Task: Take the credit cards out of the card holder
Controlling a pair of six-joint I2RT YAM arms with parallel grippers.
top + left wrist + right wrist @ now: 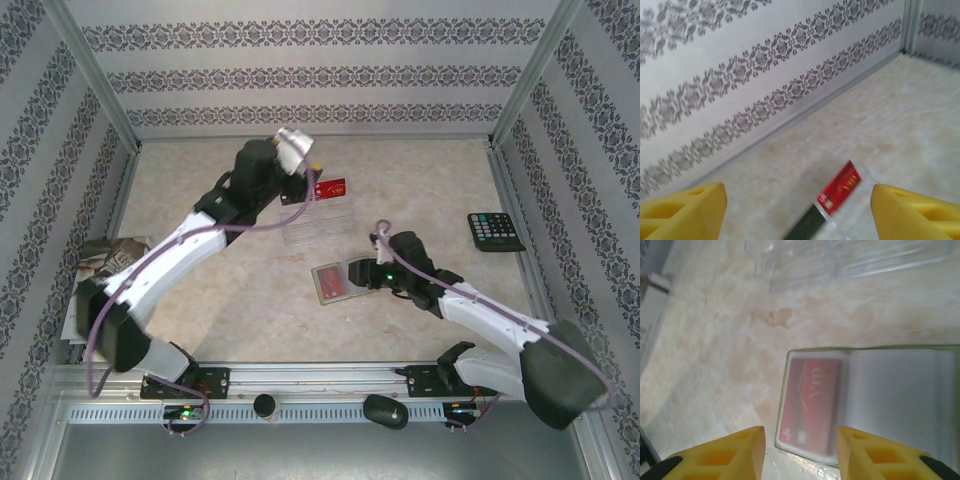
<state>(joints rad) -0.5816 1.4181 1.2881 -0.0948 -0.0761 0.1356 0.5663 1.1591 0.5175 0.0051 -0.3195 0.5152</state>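
Note:
The olive-green card holder (pixel 338 279) lies open on the table, pale grey inside (pixel 900 395), with a red credit card (pixel 810 402) in its left sleeve. My right gripper (pixel 372 270) (pixel 800 455) hovers at the holder's edge, open, its yellow fingers (pixel 722 455) either side of that sleeve's corner. Another red card (pixel 330 187) (pixel 840 187) lies on the table at the back, a black card (pixel 805 227) partly beside it. My left gripper (pixel 305 172) (pixel 800 215) hangs over them, open wide and empty. A see-through plastic tray lies between the red card and the holder.
A black calculator (pixel 496 231) sits at the right, near the wall. A printed booklet (pixel 105 262) lies at the left edge, under the left arm. Patterned walls (pixel 740 75) close the table on three sides.

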